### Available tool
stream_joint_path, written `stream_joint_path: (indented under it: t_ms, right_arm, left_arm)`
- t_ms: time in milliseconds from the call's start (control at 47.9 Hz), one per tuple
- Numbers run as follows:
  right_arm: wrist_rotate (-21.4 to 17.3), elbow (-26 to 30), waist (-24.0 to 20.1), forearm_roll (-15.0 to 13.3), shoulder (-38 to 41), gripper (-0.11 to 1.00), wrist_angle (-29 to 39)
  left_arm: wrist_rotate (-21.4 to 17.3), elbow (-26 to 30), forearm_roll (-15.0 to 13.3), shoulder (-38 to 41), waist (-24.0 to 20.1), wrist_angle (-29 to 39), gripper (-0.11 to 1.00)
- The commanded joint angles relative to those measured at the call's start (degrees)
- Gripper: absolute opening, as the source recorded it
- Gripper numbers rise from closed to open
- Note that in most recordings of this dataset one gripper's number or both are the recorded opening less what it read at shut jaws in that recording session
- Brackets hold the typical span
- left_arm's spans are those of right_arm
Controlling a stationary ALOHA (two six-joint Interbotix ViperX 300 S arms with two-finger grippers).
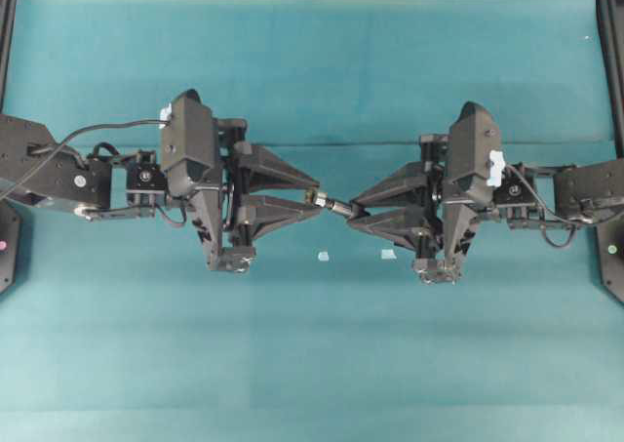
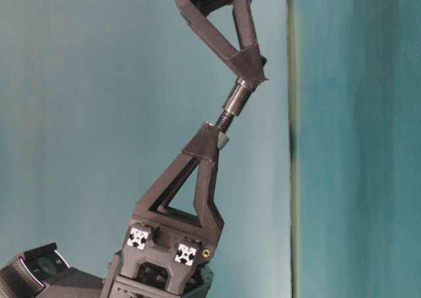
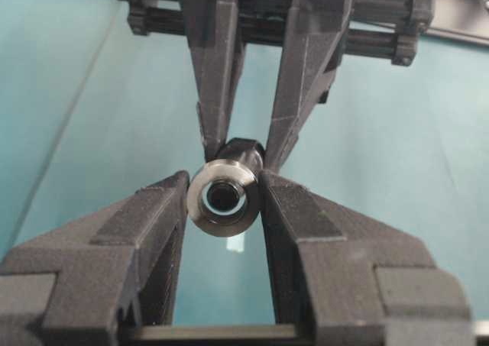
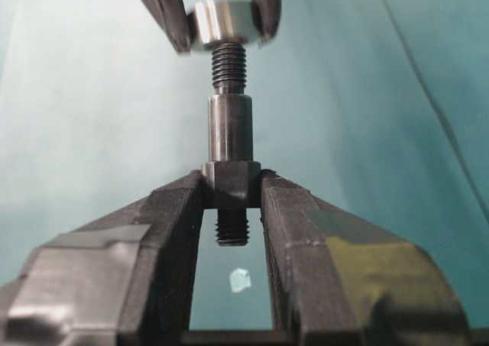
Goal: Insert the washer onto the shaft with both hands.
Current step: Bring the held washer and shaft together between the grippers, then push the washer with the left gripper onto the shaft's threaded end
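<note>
Washer [image 3: 222,198], a silvery ring with a dark centre hole, clamped by its rim between the fingers [image 3: 157,231] of the left gripper [image 3: 223,201], which stand part-way open, closed only as far as the ring's width allows; seen from the left wrist view, the hole faces the camera and the dark end of the shaft [image 4: 230,136] lies directly behind it. Shaft, a dark stepped rod with threaded ends, gripped at its thicker hexagonal collar by the fingers [image 4: 294,208] of the right gripper [image 4: 231,184], which are drawn in tight against the collar; one threaded end projects back between these fingers, the other points toward the washer. In the right wrist view the tip of the forward thread meets the underside of the washer, at or just inside its hole; whether the thread has passed through cannot be told. In the overhead view the two grippers face one another tip to tip, left gripper [image 1: 314,196] to the left of the shaft [image 1: 337,207] and right gripper [image 1: 353,211] to its right; both parts are held clear of the teal surface [image 1: 312,344]. Two small pale scraps [image 1: 324,256] lie on the surface just below the shaft in that view, apart from both grippers; one scrap [image 4: 241,279] also shows beneath the right fingers.
</note>
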State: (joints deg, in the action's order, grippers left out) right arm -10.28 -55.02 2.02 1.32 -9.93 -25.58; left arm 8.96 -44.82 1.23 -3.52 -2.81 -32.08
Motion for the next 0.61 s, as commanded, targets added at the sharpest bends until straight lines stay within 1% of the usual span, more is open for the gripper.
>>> stream_joint_path:
  t_ms: [0, 585]
  right_arm:
    - [-0.5, 1.1, 0.0, 0.2, -0.3, 0.0, -1.1]
    - [-0.5, 1.2, 0.2, 0.2, -0.1, 0.0, -2.0]
  left_arm:
    - [0.1, 0.8, 0.1, -0.4, 0.0, -0.6, 0.35]
    - [0.1, 2.8, 0.1, 2.1, 0.0, -0.6, 0.35]
